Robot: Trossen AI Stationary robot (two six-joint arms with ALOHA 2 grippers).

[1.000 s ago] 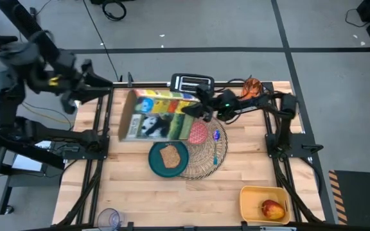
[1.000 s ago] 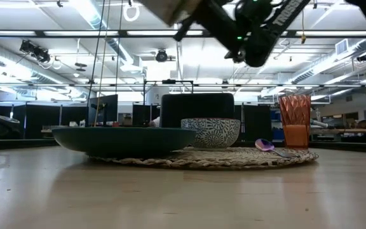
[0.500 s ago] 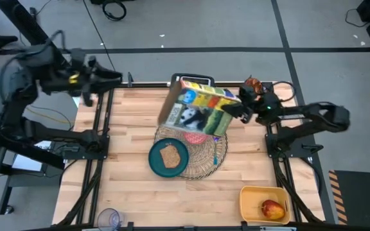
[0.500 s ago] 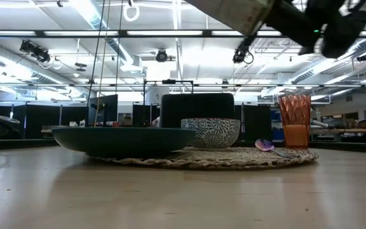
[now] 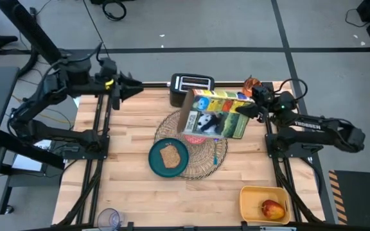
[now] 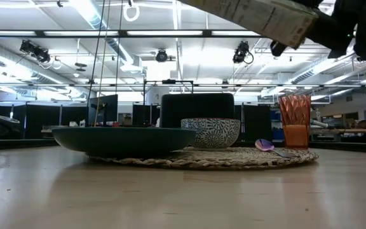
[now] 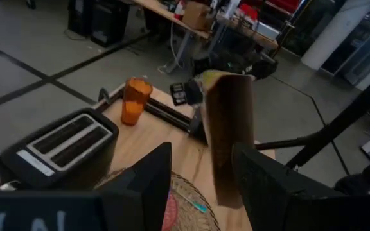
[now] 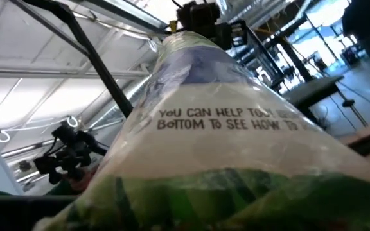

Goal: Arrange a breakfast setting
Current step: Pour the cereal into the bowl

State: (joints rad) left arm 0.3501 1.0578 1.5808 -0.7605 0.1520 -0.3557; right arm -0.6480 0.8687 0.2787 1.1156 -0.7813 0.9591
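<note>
A cereal box with a panda on it (image 5: 214, 115) hangs tilted above the round woven placemat (image 5: 198, 160), with my right gripper (image 5: 252, 110) shut on it at the table's right side. On the placemat stand the teal plate (image 5: 156, 160) with the toast (image 5: 169, 154), the pink bowl (image 5: 198, 137) partly hidden under the box, and the blue-handled spoon (image 5: 216, 153). The orange cup (image 5: 252, 83) stands at the far right. The apple (image 5: 272, 208) lies in a yellow tub. My left gripper (image 7: 202, 154) is open over the far left corner, pointing at the box (image 7: 230, 141). My right gripper holds the cereal box by its end nearest the table's right edge (image 5: 241, 117), coming at it about level from the right. The box is lifted clear of the placemat and tilted, its long side reaching toward the table's left. In the right wrist view the box (image 8: 223, 128) hides the fingers.
A black toaster (image 5: 191, 83) stands at the far edge, just behind the box. The yellow tub (image 5: 252, 196) sits at the near right corner, a clear cup (image 5: 110, 218) at the near left edge. Bare wooden table lies left of and in front of the placemat.
My right gripper has drawn back toward the table's right edge, carrying the cereal box from the placemat's left side to above its right part; the box has turned and stays clear of the table. My left gripper has come down and reached right, toward the table's far left corner.
</note>
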